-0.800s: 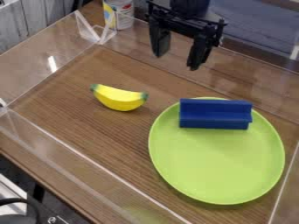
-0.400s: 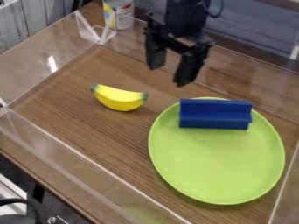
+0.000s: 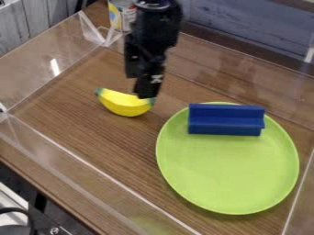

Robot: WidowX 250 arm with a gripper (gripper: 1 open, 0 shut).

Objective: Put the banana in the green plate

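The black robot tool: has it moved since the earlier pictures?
Yes; the tool came leftward in the picture and lower, nearer to the small curved yellow banana.

one banana (image 3: 123, 103), one green plate (image 3: 227, 174), one blue block (image 3: 226, 120), one robot gripper (image 3: 149, 83)

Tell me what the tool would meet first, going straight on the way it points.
Most likely the banana: the open tool points down toward its right-hand end in the picture, though one view leaves depth unclear.
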